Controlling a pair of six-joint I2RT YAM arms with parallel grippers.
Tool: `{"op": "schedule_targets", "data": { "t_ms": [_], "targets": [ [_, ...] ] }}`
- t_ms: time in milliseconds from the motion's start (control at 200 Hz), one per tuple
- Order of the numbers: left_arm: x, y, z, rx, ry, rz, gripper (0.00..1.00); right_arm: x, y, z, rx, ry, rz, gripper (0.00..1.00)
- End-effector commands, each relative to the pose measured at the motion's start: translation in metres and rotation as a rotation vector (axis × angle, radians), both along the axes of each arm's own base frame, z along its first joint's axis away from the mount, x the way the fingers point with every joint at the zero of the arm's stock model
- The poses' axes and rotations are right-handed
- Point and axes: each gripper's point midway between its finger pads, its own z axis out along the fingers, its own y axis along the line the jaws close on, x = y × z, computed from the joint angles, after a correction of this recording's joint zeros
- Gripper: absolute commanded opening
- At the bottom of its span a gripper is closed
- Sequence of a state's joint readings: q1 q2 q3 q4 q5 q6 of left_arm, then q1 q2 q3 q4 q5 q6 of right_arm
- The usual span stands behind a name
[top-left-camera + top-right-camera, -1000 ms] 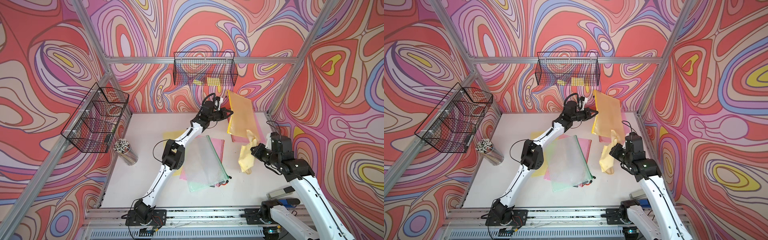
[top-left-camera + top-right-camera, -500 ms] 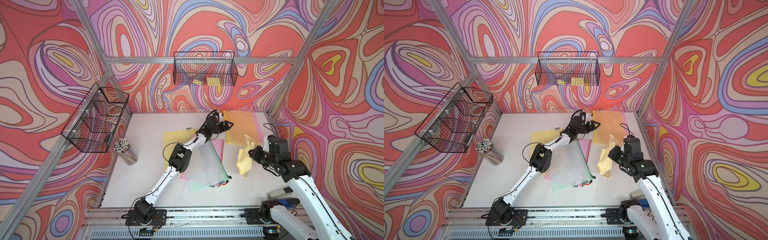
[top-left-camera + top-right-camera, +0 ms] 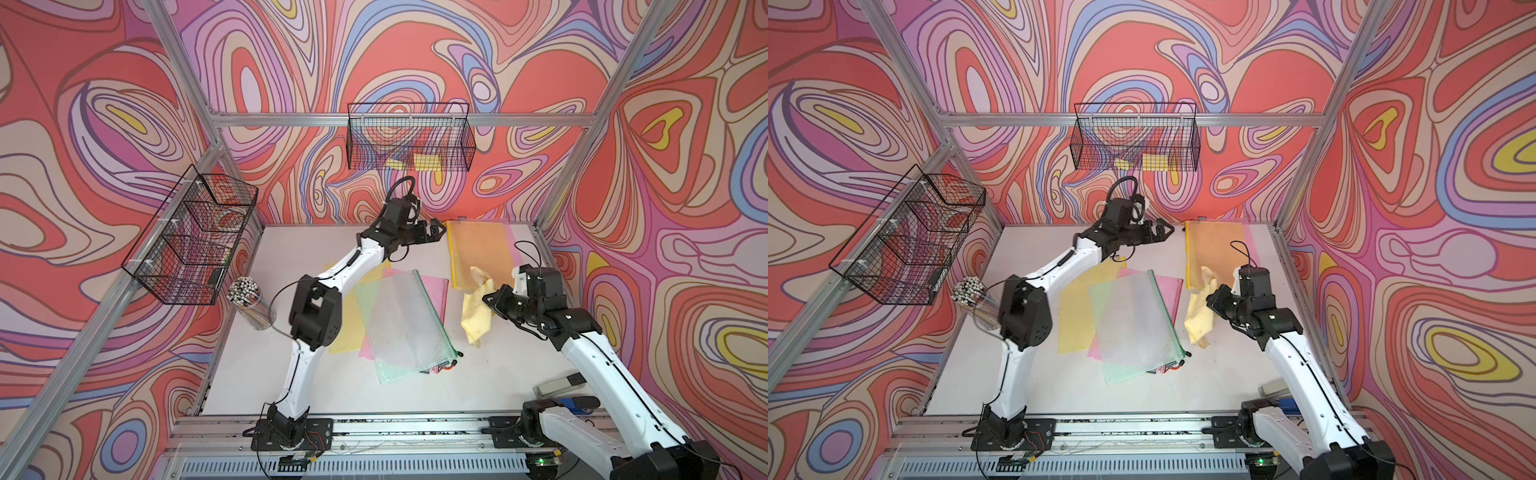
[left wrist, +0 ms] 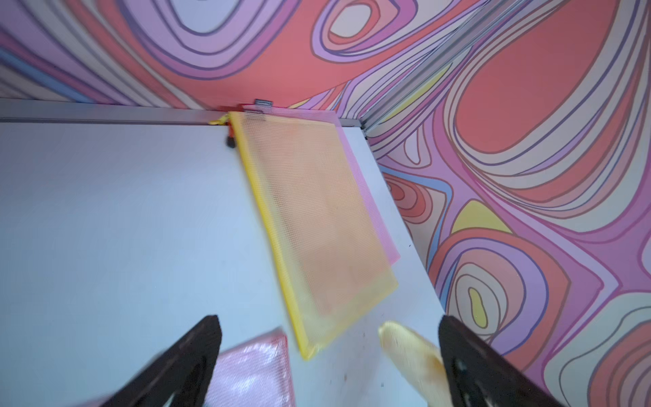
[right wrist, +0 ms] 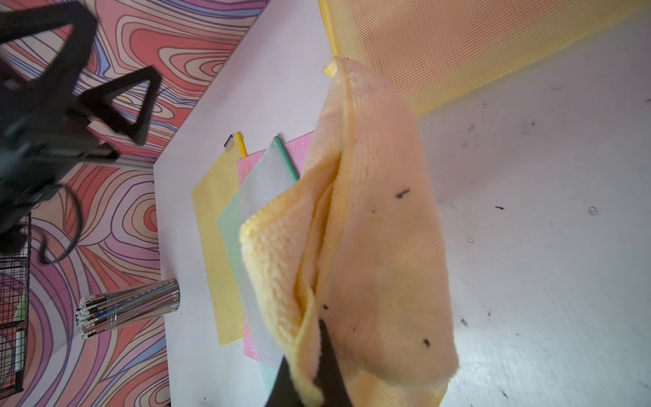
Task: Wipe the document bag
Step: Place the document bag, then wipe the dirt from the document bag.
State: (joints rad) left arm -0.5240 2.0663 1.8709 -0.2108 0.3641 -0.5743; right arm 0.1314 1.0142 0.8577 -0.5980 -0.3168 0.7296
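The orange mesh document bag [image 3: 478, 249] [image 3: 1219, 245] lies flat at the table's back right corner, over a pink one [image 4: 375, 215]. It also lies in the middle of the left wrist view [image 4: 317, 218]. My left gripper [image 3: 434, 232] [image 3: 1162, 232] [image 4: 327, 319] hovers just left of the bag's zipper edge, open and holding nothing. My right gripper [image 3: 488, 297] [image 3: 1213, 297] [image 5: 310, 366] is shut on a speckled yellow cloth [image 3: 476, 320] [image 5: 370, 229]. The cloth hangs at the bag's near end, over its near corner [image 5: 458, 42].
A pile of green [image 3: 403, 324], pink and yellow mesh bags lies mid-table under the left arm. A clear cup of pencils [image 3: 249, 303] stands at the left edge. Wire baskets [image 3: 409, 141] [image 3: 191, 241] hang on the walls. A grey stapler-like object [image 3: 557, 384] sits front right.
My left gripper opened and let go of the orange bag, which went from held upright to lying flat. The gripper then drew back to the left. My right gripper with the cloth shifted slightly.
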Motion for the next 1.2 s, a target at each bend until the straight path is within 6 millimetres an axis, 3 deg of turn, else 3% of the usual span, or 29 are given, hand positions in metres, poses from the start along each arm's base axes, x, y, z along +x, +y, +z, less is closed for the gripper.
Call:
{"op": "schedule_targets", "data": {
  "t_ms": [0, 85, 180, 330, 451, 566, 711, 726, 801, 1197],
  "targets": [
    [-0.041, 0.074, -0.054, 0.222, 0.088, 0.14, 0.99, 0.018, 0.018, 0.009, 0.079, -0.051, 0.065, 0.0],
    [-0.075, 0.12, -0.069, 0.295, 0.131, 0.236, 0.99, 0.03, 0.032, 0.006, 0.086, -0.046, 0.117, 0.0],
    [-0.107, 0.157, -0.093, 0.324, 0.216, 0.3, 0.99, 0.045, 0.059, 0.002, 0.033, -0.04, 0.192, 0.0],
    [-0.14, 0.185, -0.128, 0.232, 0.341, 0.341, 0.99, 0.068, 0.109, -0.015, -0.028, -0.014, 0.316, 0.0],
    [-0.146, 0.199, -0.148, 0.145, 0.386, 0.396, 0.98, 0.088, 0.112, -0.049, -0.096, 0.051, 0.303, 0.0],
    [-0.15, 0.199, -0.162, 0.114, 0.413, 0.396, 0.96, 0.097, 0.102, -0.081, -0.185, 0.113, 0.278, 0.0],
    [-0.149, 0.18, -0.175, 0.038, 0.457, 0.328, 0.92, 0.098, 0.1, -0.112, -0.222, 0.174, 0.29, 0.0],
    [-0.15, 0.18, -0.178, 0.034, 0.466, 0.327, 0.91, 0.097, 0.1, -0.124, -0.227, 0.204, 0.293, 0.0],
    [-0.148, 0.174, -0.184, 0.009, 0.484, 0.311, 0.86, 0.094, 0.099, -0.142, -0.229, 0.238, 0.292, 0.0],
    [-0.158, 0.175, -0.208, 0.05, 0.572, 0.302, 0.8, 0.069, 0.093, -0.195, -0.204, 0.353, 0.257, 0.0]
  ]
}}
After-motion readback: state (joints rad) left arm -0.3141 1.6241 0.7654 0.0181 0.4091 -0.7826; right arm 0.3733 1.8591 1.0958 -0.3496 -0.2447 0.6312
